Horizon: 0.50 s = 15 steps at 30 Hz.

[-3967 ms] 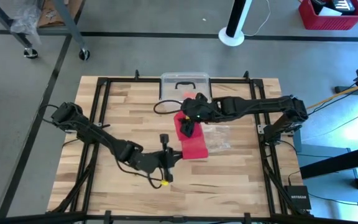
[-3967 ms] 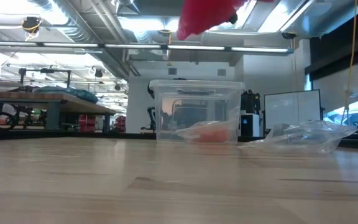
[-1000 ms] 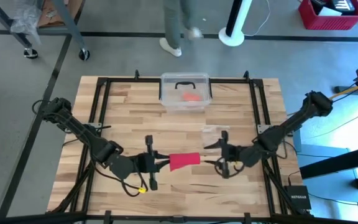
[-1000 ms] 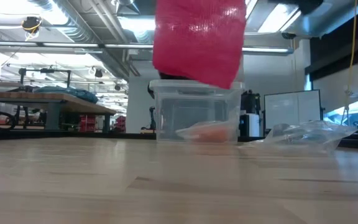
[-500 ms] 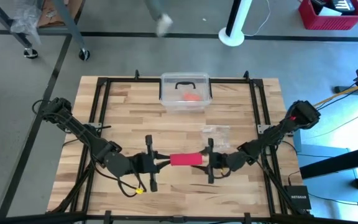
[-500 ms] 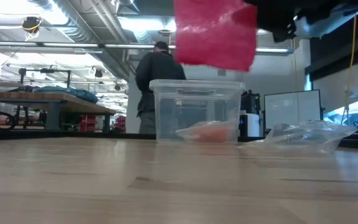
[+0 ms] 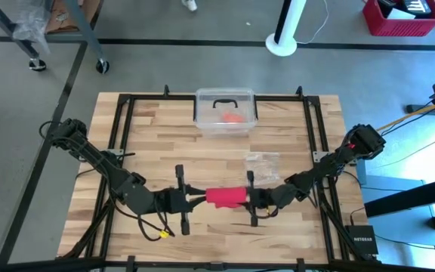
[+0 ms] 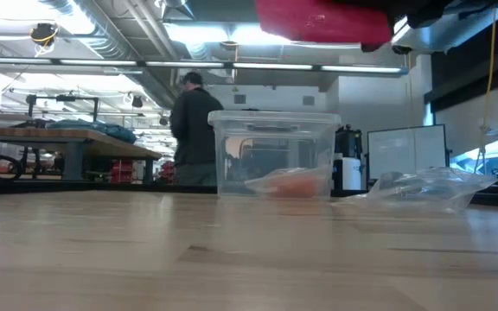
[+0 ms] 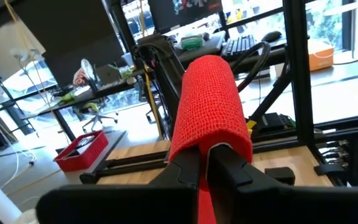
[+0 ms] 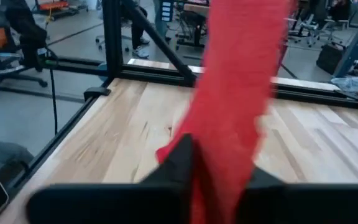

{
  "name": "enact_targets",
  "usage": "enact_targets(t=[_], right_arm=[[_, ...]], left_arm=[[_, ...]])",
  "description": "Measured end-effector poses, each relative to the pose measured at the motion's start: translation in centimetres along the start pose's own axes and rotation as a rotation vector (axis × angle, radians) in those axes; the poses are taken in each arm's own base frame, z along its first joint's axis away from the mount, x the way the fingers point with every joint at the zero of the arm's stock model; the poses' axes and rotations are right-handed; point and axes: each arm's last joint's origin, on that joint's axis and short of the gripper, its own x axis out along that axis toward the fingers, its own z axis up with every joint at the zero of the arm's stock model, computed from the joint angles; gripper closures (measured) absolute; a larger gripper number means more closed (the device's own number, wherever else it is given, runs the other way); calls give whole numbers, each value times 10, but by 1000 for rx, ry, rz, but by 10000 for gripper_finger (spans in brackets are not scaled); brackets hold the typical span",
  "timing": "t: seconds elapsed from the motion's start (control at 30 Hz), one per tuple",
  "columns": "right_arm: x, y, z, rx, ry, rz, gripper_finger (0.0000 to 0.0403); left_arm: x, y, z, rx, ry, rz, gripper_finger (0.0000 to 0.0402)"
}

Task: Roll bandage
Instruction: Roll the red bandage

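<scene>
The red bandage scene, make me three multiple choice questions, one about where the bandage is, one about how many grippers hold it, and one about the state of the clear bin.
1. Where is the bandage?
A. Inside the clear bin
B. Held up off the table between the two grippers
C. On the floor

2. How many grippers are clamped on it?
A. None
B. One
C. Two

3. What is the state of the clear bin?
A. Lid on, an orange-red lump inside
B. Tipped on its side
C. Stacked on the plastic bag

Answers:
1 B: the low view shows it hanging well above the table.
2 C: the left gripper and the right gripper each pinch one end, as both wrist views show.
3 A: it stands upright with its handled lid on and the orange-red lump inside.
</scene>
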Motion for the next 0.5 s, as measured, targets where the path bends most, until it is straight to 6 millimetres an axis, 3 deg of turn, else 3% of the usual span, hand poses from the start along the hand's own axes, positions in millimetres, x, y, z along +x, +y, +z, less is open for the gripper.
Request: enact_targets(t=[0.3, 0.5], right_arm=[[-8, 16, -2, -45, 20, 22, 397], [-16, 35, 6, -48, 0, 55, 399]], left_arm=[[-14, -9, 13, 59, -79, -4, 398], [-19, -7, 13, 186, -8, 155, 398]])
